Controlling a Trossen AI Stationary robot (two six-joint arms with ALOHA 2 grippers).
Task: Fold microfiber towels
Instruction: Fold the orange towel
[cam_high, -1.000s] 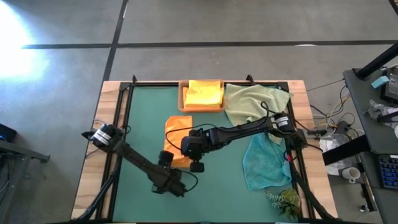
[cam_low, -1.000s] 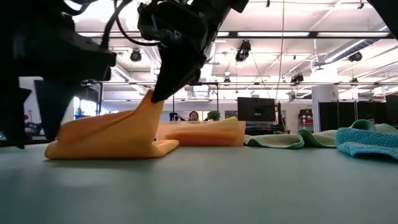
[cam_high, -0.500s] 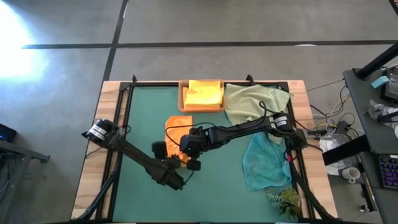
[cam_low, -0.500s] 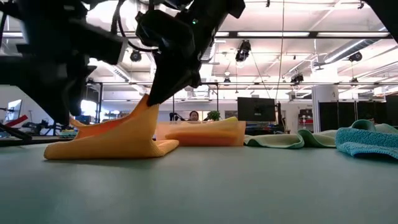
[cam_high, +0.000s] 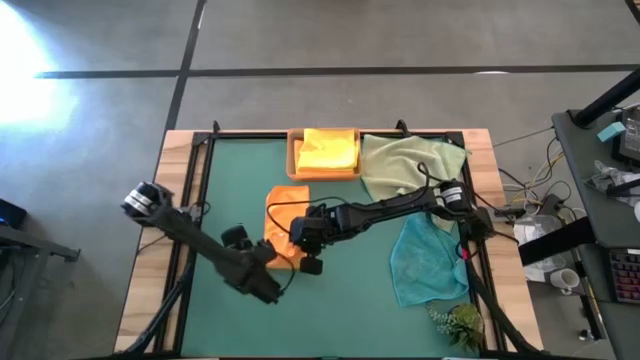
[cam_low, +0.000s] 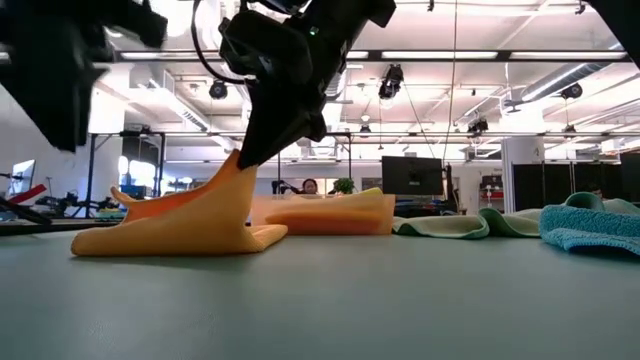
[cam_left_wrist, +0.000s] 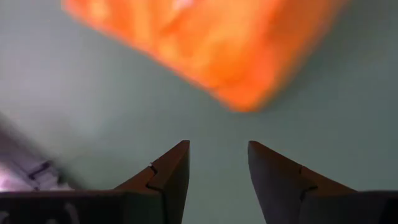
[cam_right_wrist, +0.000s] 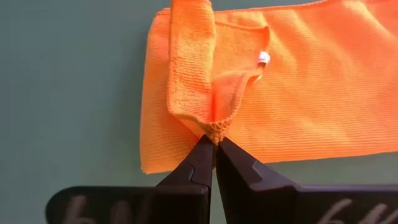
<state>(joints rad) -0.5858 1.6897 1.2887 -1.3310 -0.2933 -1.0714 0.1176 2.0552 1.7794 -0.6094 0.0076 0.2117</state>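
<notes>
An orange microfiber towel (cam_high: 283, 218) lies partly folded on the green mat (cam_high: 230, 170), with one part drawn up into a peak (cam_low: 236, 165). My right gripper (cam_right_wrist: 215, 142) is shut on that peak, at the towel's near right part (cam_high: 308, 245). My left gripper (cam_left_wrist: 217, 146) is open and empty. It hangs above the mat just left of the towel (cam_high: 250, 248), and the towel's corner (cam_left_wrist: 239, 99) shows ahead of its fingers. A folded yellow towel (cam_high: 328, 150) lies in the orange plastic tray (cam_high: 294, 160). A pale green towel (cam_high: 405, 165) and a teal one (cam_high: 425, 260) lie crumpled at the right. My right gripper pinches a hemmed edge of the orange towel (cam_right_wrist: 217, 124) between its two fingertips, where the cloth bunches into a fold. The fingers come slanting down from above (cam_low: 262, 140). The held part is lifted into a peak, and the rest of the towel lies slack on the mat (cam_low: 175, 238).
The orange plastic tray stands at the mat's far edge. The green and teal towels take up the right side. A small plant (cam_high: 456, 322) stands at the near right corner. Bare mat lies at the left and near side (cam_high: 340, 310).
My left gripper has risen and drawn back from the orange towel toward the table's left edge. My right gripper has kept its hold on the lifted peak, and the towel has stayed in place.
</notes>
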